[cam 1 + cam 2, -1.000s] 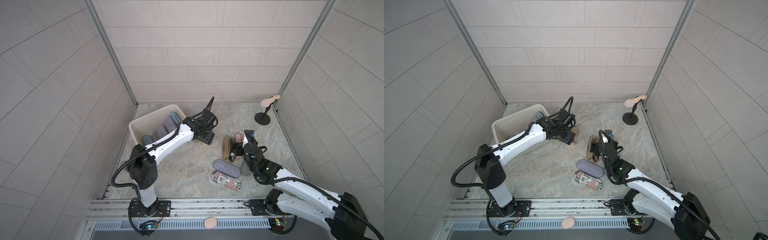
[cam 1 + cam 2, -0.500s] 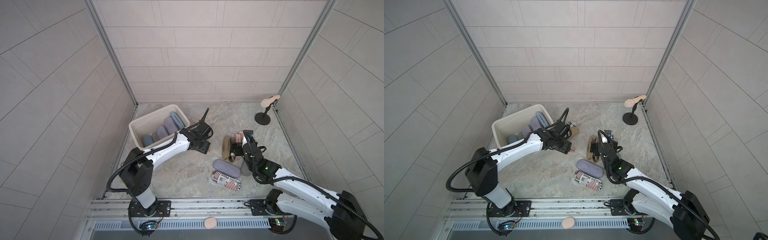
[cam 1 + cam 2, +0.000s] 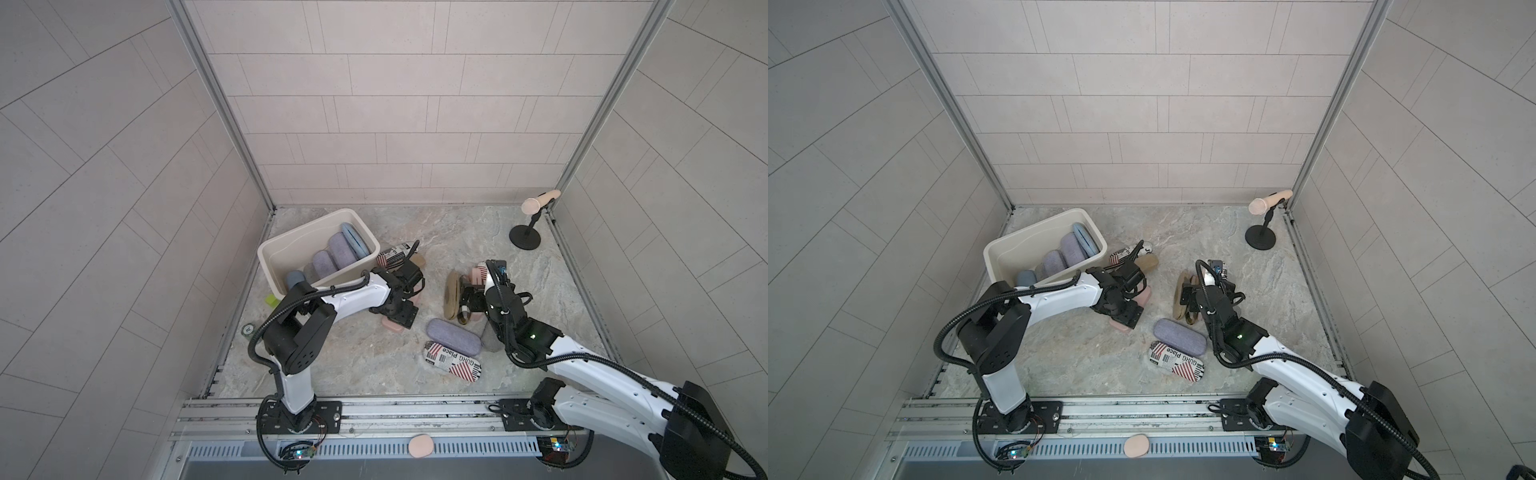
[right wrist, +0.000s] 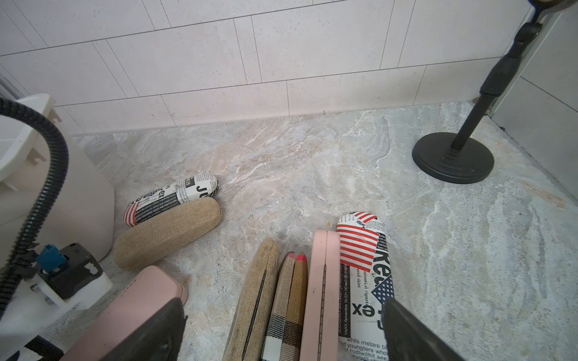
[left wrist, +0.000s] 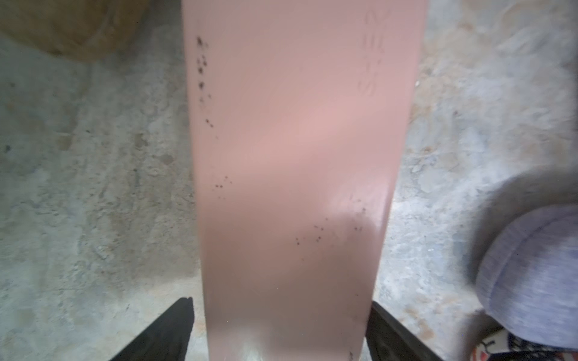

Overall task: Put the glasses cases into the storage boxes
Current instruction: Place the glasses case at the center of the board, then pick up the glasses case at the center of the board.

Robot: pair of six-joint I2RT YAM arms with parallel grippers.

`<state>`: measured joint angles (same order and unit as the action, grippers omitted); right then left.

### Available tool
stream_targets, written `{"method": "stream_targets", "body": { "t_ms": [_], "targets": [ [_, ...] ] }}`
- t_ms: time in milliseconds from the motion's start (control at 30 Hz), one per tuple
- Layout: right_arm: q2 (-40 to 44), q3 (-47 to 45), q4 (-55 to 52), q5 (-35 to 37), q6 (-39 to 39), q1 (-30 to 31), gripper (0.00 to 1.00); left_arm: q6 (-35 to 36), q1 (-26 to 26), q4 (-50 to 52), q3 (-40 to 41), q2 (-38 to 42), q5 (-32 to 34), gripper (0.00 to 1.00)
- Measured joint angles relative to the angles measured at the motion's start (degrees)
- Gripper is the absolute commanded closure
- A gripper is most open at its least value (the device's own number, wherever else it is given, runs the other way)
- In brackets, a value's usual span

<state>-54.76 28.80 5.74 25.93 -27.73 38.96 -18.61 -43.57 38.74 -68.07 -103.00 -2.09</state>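
The cream storage box (image 3: 303, 227) (image 3: 1034, 226) stands at the back left and holds several cases, among them a lilac case (image 3: 340, 249) and a light blue one (image 3: 353, 239). My left gripper (image 3: 400, 319) (image 3: 1125, 316) points down over a pink case (image 5: 291, 156) (image 3: 392, 327) lying on the floor. It is open, with a finger (image 5: 169, 331) on each side and a gap showing on one side. My right gripper (image 3: 469, 301) (image 4: 281, 334) is open above a row of cases standing on edge: tan (image 4: 256, 297), plaid (image 4: 287, 300), pink (image 4: 323, 287) and flag print (image 4: 364, 268).
A newspaper case (image 3: 392, 255) and a tan case (image 3: 417, 261) lie beside the box. A lilac case (image 3: 453, 336) and a flag-print case (image 3: 453, 360) lie nearer the front. The microphone stand (image 3: 525, 239) is at the back right. A green cube (image 3: 271, 300) sits by the left wall.
My left arm swung away from the box side towards the front and came down over the pink case, and its jaws widened. The right arm has barely moved.
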Motion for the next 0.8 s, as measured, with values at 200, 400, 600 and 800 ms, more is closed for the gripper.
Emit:
{"method": "stream_targets", "body": {
  "t_ms": [200, 400, 600, 800],
  "targets": [
    [0.0, 0.0, 0.0, 0.0, 0.0, 0.0, 0.0, 1.64, 0.0, 3.98, -3.74, 1.86, 0.48, 0.0],
    [0.0, 0.0, -0.02, 0.0, 0.0, 0.0, 0.0, 2.8, 0.0, 7.74, -6.49, 3.32, 2.14, 0.0],
    [-0.04, 0.02, -0.02, 0.0, 0.0, 0.0, 0.0, 4.28, 0.0, 11.43, -10.97, 4.31, 4.66, 0.0],
    [-0.15, 0.0, -0.07, 0.0, 0.02, 0.0, 0.0, 5.73, 0.0, 13.44, -16.44, 1.11, 5.14, 0.0]
  ]
}}
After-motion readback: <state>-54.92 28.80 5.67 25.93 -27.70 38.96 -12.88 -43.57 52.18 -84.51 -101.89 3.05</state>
